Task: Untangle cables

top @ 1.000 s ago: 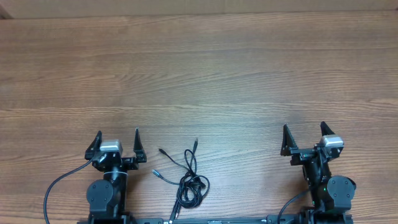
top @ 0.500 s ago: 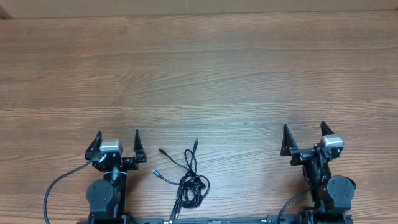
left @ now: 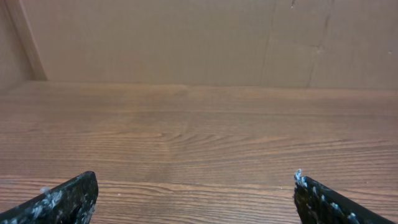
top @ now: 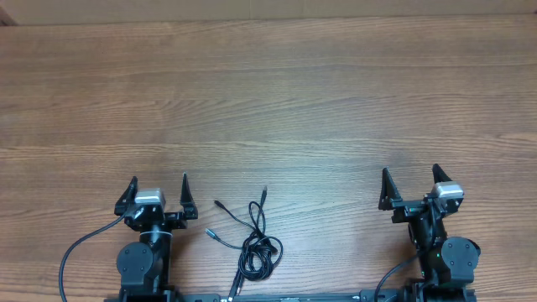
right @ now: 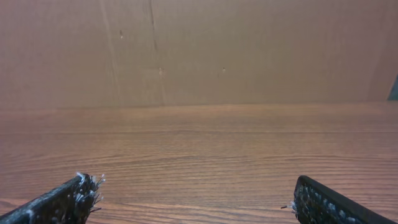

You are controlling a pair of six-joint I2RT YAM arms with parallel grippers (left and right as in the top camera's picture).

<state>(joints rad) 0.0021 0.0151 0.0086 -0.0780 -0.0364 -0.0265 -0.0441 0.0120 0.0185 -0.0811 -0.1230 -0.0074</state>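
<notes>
The cables (top: 252, 239) lie in a loose black tangle at the lower middle of the overhead frame, on the wooden table (top: 268, 101); they sit just right of the left gripper (top: 159, 179) and well apart from the right gripper (top: 410, 170) at the lower right; both grippers stand wide, holding nothing; each wrist view shows wood grain between the spread fingertips.

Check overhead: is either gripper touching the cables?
No: the cables lie on the table apart from both the left gripper and the right gripper.
</notes>
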